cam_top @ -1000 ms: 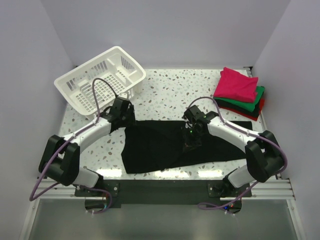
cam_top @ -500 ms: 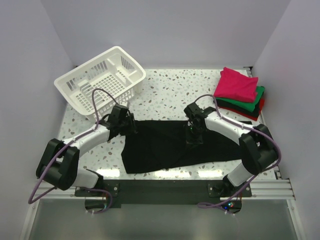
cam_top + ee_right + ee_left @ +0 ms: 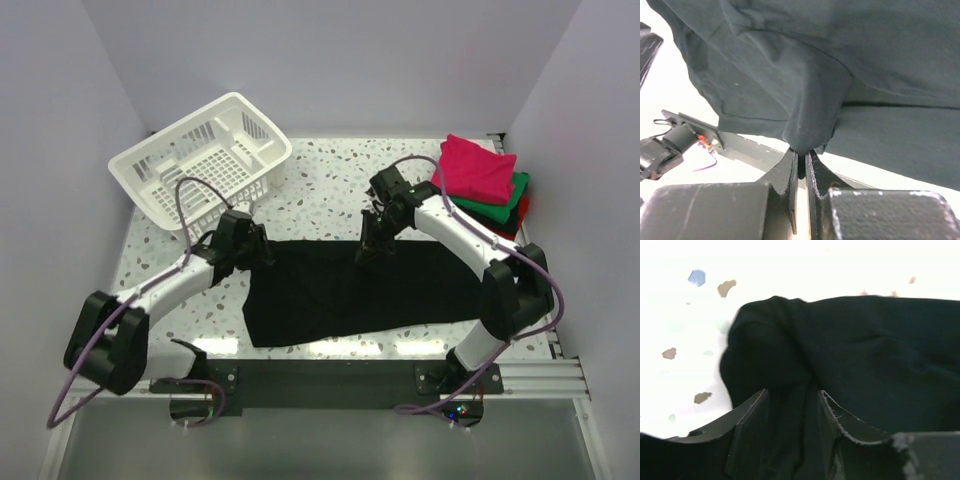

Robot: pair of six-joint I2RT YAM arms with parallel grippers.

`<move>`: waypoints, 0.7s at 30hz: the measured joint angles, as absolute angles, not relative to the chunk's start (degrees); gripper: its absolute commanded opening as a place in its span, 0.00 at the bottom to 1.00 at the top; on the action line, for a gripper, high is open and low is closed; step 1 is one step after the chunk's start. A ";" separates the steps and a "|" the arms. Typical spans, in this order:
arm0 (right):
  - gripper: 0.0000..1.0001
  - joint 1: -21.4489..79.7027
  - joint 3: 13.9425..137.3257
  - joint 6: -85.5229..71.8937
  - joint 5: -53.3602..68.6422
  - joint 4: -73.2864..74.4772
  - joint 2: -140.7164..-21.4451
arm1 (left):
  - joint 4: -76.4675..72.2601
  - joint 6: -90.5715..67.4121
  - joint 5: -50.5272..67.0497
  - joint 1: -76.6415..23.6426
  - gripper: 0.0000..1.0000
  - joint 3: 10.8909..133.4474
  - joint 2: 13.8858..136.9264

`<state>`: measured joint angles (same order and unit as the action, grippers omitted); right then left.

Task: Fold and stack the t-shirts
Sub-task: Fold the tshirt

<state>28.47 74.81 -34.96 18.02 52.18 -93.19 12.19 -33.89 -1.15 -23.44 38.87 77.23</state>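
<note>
top external view: a large black t-shirt [image 3: 360,290] lies spread on the speckled table [image 3: 330,180], in the near middle part, between the two arms. the left arm [image 3: 170,285] reaches to the shirt's far left corner, and the right arm [image 3: 460,235] reaches to its far edge, about the middle of it. at the far right corner of the table sits a stack of folded t-shirts: a magenta-pink t-shirt [image 3: 475,168] on top, a green t-shirt [image 3: 510,195] under it, then black and red layers (only their thin edges show). a white slatted basket [image 3: 205,160] stands at the far left, apart from the black shirt.

left wrist view: the left jaws are about half open around a bunched fold of the black cloth, which fills the space between the two fingers [image 3: 747,435]. just beyond them the shirt's corner is rumpled, on the bright table.

right wrist view: the right jaws are pressed almost together and pinch a small peak of the black cloth between the fingers [image 3: 785,175]. folds in the cloth run toward this pinch, and the edge there is raised off the table.
</note>
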 measured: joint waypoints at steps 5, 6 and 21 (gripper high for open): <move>0.00 28.47 75.85 -35.83 19.99 51.81 -95.98 | 8.69 -34.02 4.19 -25.87 0.59 36.60 65.76; 0.00 28.45 75.85 -36.25 20.38 51.70 -96.09 | 7.66 -34.15 4.86 -27.70 0.60 36.49 65.54; 0.00 28.45 75.72 -43.81 22.04 46.70 -96.16 | 1.87 -40.45 10.35 -53.84 0.70 43.79 82.72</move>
<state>28.45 75.72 -43.81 22.04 46.70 -96.16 1.87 -40.45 10.35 -53.84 43.79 82.72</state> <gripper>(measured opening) 0.060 0.703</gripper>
